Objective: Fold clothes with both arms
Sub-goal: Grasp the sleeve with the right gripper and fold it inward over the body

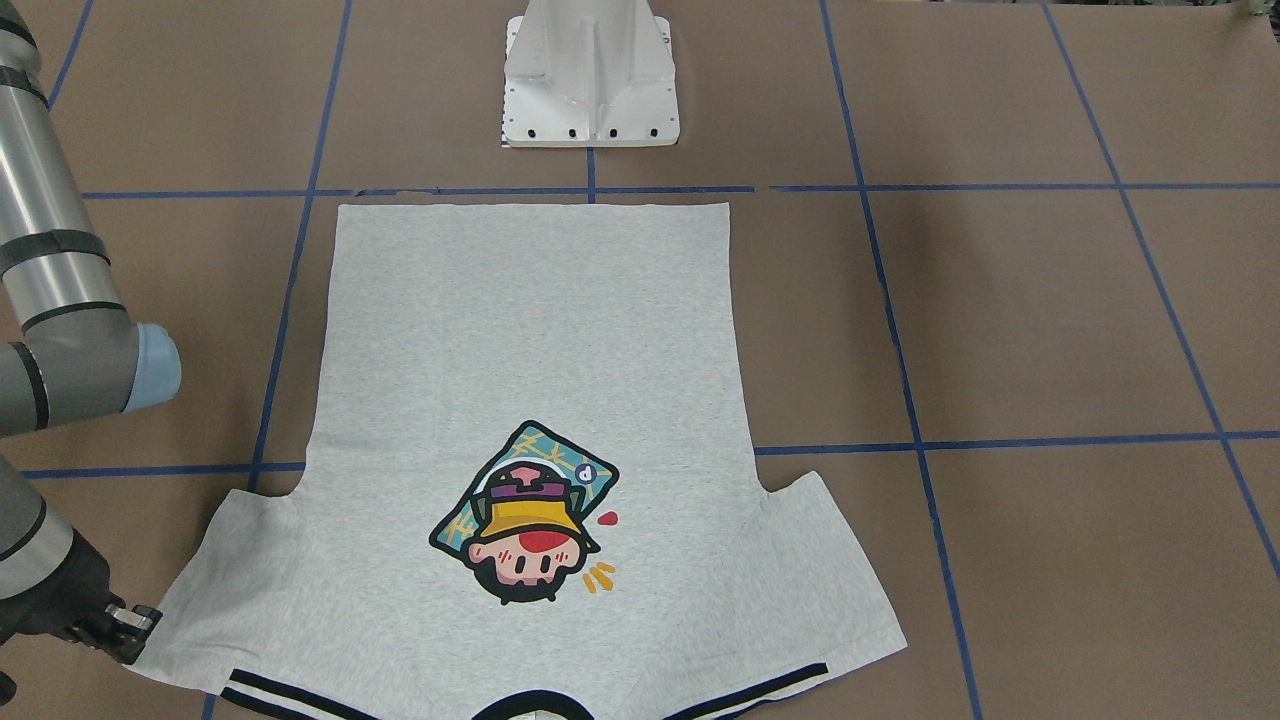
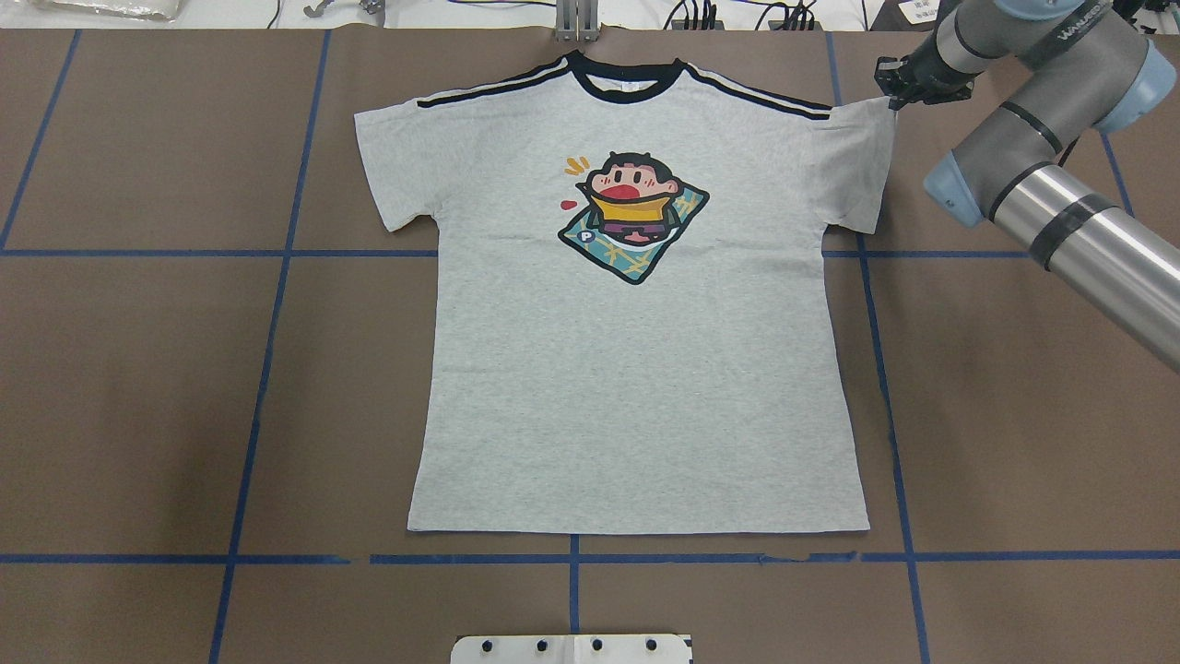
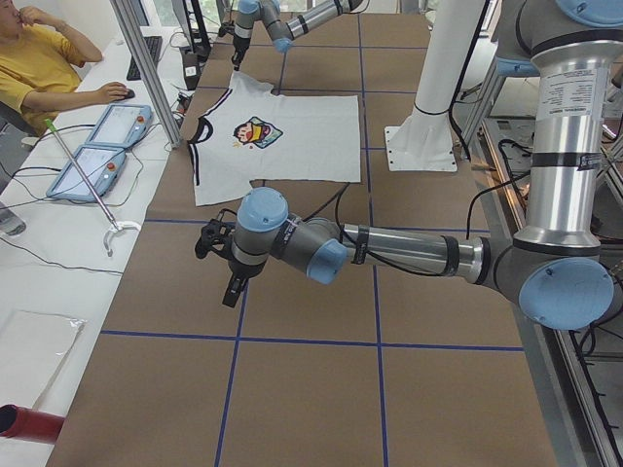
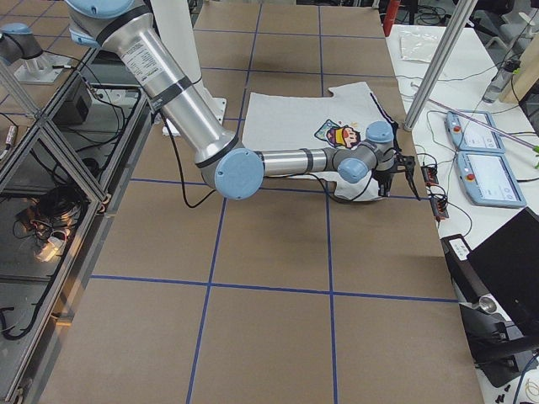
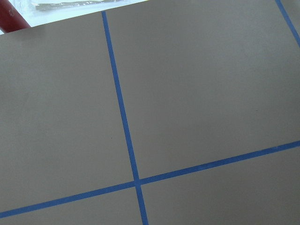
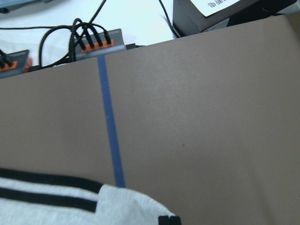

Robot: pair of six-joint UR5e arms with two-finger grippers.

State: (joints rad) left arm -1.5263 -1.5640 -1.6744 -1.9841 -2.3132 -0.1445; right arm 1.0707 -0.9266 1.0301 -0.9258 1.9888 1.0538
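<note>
Overhead exterior: T-shirt (image 2: pixel 636 387) lies flat, print up, on the table (image 2: pixel 138 369), with the collar (image 2: pixel 627 89) at the far side and the hem (image 2: pixel 636 529) toward the pedestal (image 2: pixel 572 648). Right gripper (image 2: pixel 896 90) sits at the outer top corner of the sleeve (image 2: pixel 857 166) on that side; how the jaws stand cannot be made out here. Exterior front-facing: the same gripper touches the sleeve edge; cannot tell whether cloth is pinched. Exterior left: left gripper (image 3: pixel 232 284) hangs over bare table, well apart from the shirt; jaws cannot be judged from this view. Left wrist-mounted: brown surface and tape lines (image 5: pixel 122 108), with a red cylinder and clear plastic packet at the far edge. Right wrist-mounted: one fingertip (image 6: pixel 168 220) at the sleeve corner, gap hidden. Judgement: thin knit, light and limp, so it will drape and drag rather than hold shape. Best holds are the sleeve corners, shoulders and hem corners, both layers pinched. Open room lies on both sides; the far table edge, with cables (image 6: pixel 89 37) beyond, is close behind the collar.
</note>
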